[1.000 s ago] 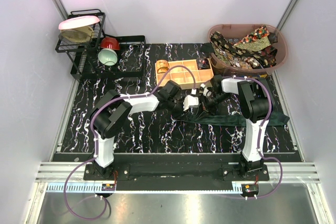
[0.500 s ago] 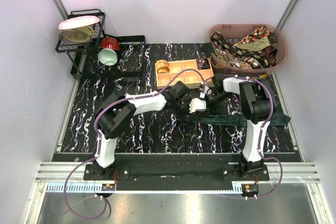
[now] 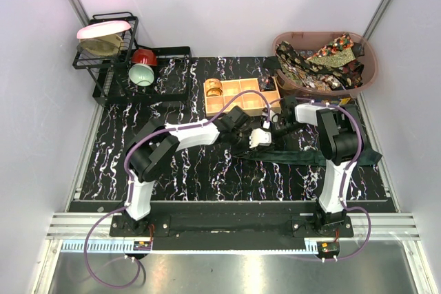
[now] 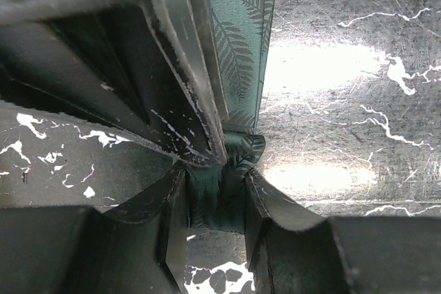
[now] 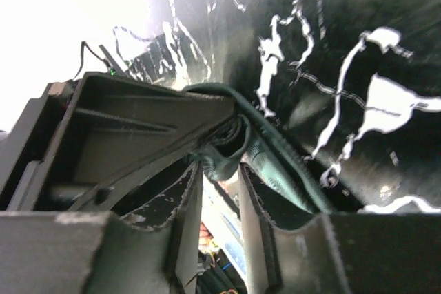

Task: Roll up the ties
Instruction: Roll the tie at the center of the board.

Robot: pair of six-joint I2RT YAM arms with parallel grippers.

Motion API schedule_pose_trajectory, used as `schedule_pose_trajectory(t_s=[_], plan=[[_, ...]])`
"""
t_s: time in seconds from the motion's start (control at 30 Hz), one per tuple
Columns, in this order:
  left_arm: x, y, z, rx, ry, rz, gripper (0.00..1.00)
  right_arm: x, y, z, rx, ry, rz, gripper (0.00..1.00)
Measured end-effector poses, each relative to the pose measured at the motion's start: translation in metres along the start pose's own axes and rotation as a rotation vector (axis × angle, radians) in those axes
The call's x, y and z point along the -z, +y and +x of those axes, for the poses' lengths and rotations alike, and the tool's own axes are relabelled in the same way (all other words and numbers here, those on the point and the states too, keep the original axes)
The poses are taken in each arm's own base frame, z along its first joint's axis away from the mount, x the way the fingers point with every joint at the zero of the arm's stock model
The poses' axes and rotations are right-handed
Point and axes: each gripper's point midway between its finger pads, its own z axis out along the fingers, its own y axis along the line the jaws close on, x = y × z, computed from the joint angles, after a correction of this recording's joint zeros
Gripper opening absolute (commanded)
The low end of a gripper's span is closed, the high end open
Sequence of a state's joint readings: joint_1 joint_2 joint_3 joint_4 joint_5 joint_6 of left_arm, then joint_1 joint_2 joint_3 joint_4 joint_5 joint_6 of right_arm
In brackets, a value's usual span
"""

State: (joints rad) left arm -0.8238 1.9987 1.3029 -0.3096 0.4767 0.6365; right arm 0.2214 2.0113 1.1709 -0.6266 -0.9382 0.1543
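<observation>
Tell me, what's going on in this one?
Both arms reach to mid-table over the green tie, which lies stretched toward the right on the black marbled table. The left gripper is clamped on a bunched, partly rolled end of it. The right gripper has the same fabric between its fingers, though whether it is gripping is unclear. The patterned ties sit piled in the brown basket at the back right, not yet rolled.
</observation>
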Motion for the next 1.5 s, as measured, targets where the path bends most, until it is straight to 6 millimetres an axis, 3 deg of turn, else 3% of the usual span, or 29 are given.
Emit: schedule_pose_trajectory(t_s=[0.1, 0.17, 0.3, 0.47, 0.6, 0.77, 0.9, 1.07, 1.3, 1.5], plan=[[0.000, 0.000, 0.000, 0.000, 0.000, 0.000, 0.09, -0.004, -0.004, -0.001, -0.001, -0.004, -0.001, 0.05], [0.000, 0.000, 0.000, 0.001, 0.000, 0.000, 0.09, -0.006, -0.004, -0.002, -0.004, -0.002, -0.012, 0.00], [0.000, 0.000, 0.000, 0.004, 0.000, 0.001, 0.13, -0.008, -0.006, -0.001, -0.009, 0.006, -0.018, 0.00], [0.000, 0.000, 0.000, 0.009, -0.002, 0.000, 0.37, -0.008, -0.007, -0.001, -0.010, 0.006, -0.012, 0.00], [0.000, 0.001, 0.000, 0.027, -0.025, 0.004, 0.44, -0.008, -0.011, -0.001, -0.010, 0.002, 0.009, 0.00], [0.003, 0.004, -0.001, 0.065, -0.066, 0.020, 0.65, -0.008, -0.022, 0.000, -0.009, 0.000, 0.069, 0.00], [0.010, 0.004, 0.007, 0.108, -0.096, 0.023, 0.76, -0.006, -0.029, 0.003, -0.015, 0.010, 0.112, 0.00], [0.018, -0.001, 0.014, 0.149, -0.169, 0.037, 0.79, -0.005, -0.030, 0.004, -0.012, 0.014, 0.125, 0.00], [0.016, -0.004, 0.007, 0.173, -0.290, 0.044, 0.80, -0.005, -0.031, 0.004, -0.007, 0.016, 0.129, 0.00], [0.008, 0.004, -0.006, 0.186, -0.364, 0.033, 0.65, -0.005, -0.031, 0.004, -0.007, 0.016, 0.129, 0.00]])
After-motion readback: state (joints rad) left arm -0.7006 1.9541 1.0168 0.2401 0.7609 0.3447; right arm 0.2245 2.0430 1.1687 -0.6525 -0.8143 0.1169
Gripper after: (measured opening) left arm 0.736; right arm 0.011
